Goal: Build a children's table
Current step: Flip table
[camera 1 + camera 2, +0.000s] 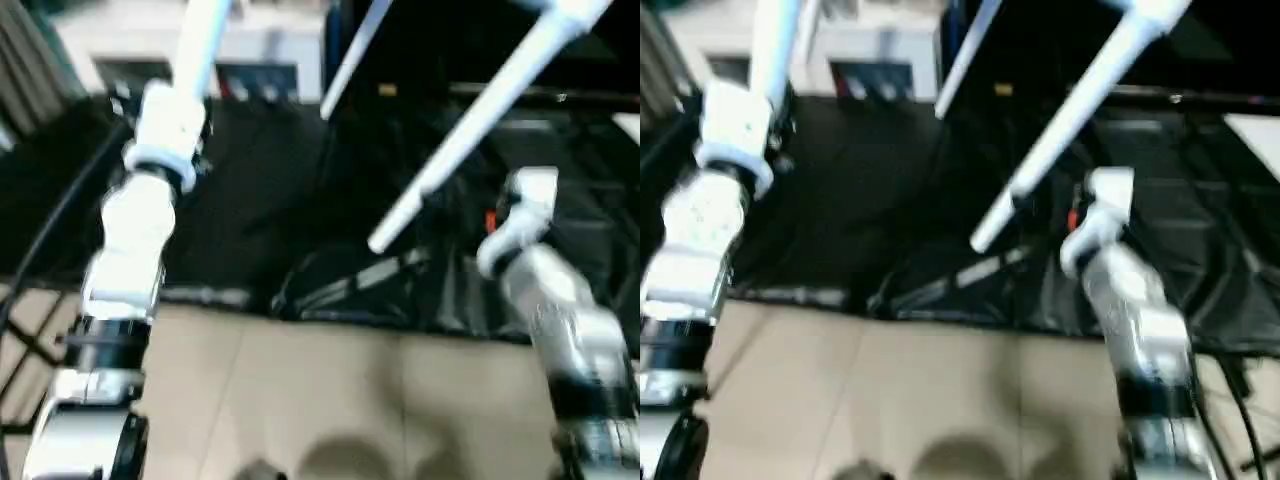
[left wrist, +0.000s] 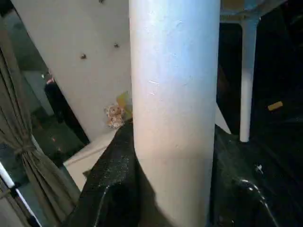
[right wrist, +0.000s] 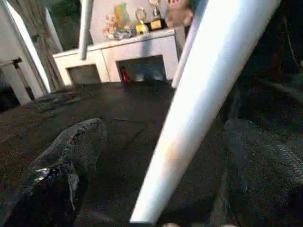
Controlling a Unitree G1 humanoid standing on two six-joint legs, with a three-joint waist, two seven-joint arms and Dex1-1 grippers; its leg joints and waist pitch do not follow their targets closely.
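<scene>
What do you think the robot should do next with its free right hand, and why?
Probably close the right gripper on the slanting white leg. Its fingers stand wide apart with that leg running between them, not yet gripped, while the left gripper is clamped around another leg. A second hold would likely steady the raised table.

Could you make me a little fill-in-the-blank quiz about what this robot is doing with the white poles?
1. The left gripper is closed around a white table ____.
2. The right gripper has its fingers spread ____, with another leg passing between them.
3. The fingers of the left gripper are ____ in colour.
4. The floor under the robot's arms is ____ in colour.

Missing words: leg; open; black; beige
</scene>
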